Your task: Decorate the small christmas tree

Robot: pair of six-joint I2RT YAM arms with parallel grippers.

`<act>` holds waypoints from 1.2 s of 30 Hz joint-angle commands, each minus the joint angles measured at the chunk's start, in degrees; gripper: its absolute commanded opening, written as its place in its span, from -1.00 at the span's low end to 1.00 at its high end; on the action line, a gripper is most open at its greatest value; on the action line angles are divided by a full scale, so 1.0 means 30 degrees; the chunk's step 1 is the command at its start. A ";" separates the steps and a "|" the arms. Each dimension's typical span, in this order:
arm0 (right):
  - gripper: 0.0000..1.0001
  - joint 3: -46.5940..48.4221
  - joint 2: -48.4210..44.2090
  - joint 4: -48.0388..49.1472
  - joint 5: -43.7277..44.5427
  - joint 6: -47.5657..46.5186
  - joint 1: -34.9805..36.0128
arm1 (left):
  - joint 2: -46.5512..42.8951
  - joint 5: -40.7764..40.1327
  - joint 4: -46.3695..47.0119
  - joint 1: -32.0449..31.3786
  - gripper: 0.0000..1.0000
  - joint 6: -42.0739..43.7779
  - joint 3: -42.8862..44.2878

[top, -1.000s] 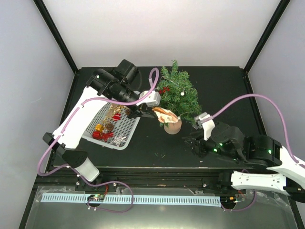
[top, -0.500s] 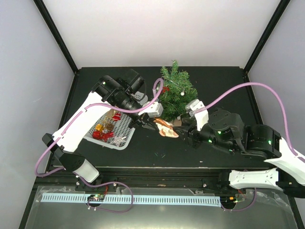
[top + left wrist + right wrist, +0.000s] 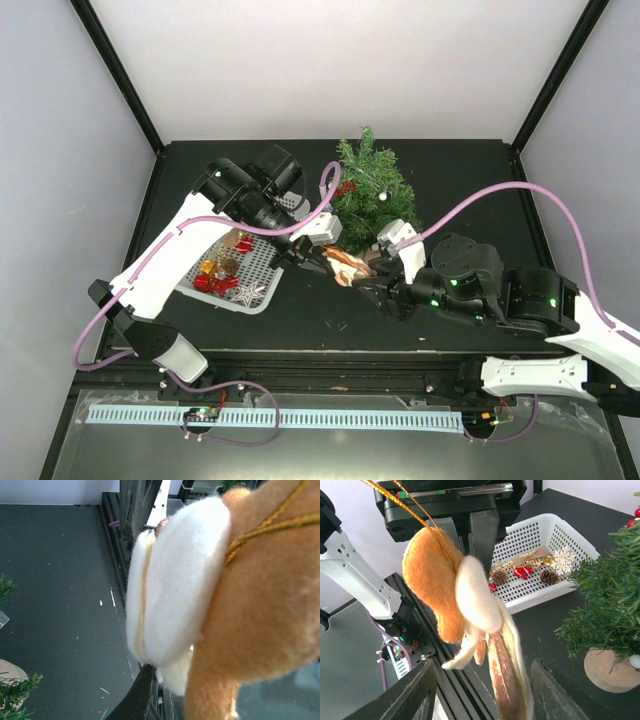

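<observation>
From above, the small christmas tree (image 3: 372, 195), a bushy dark green needle conifer with a few red and white baubles, stands on the black counter (image 3: 460, 165) toward its far middle, just right of the white plastic mesh basket (image 3: 262, 272). Its long axis is upright, and its tip shows toward the far edge. The left fingers (image 3: 318, 262) pinch an orange and white felt ornament (image 3: 346, 264) in front of the tree's foot. The right fingers (image 3: 370, 284) sit just beside that ornament on its near right, and their gap cannot be judged here.

In the left wrist view the ornament fills most of the frame. Sprigs of the tree and an edge of its round tan wooden base (image 3: 7, 672) peek in at lower left.

In the right wrist view the tree rises straight from that base at the right edge. The closed left fingers grip the ornament's upper part, where a gold cord (image 3: 405, 502) loops off it. The right fingers are spread wide, one on either side of the ornament.
</observation>
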 commanded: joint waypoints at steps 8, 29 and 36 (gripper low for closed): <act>-0.41 -0.0893 0.0803 0.2279 0.0521 -0.0344 0.0095 | -0.0514 0.1229 -0.0360 -0.0244 -0.97 0.0323 -0.0064; -0.98 -0.0732 -0.0341 0.1197 0.0879 0.0322 -0.1131 | -0.3597 -0.3176 1.1799 0.4780 -0.40 -0.7982 -0.4328; -0.98 0.0315 0.1373 0.1362 -0.1778 -0.0524 -0.3936 | -0.5084 -0.3800 1.5227 0.7311 -0.40 -0.9992 -0.6359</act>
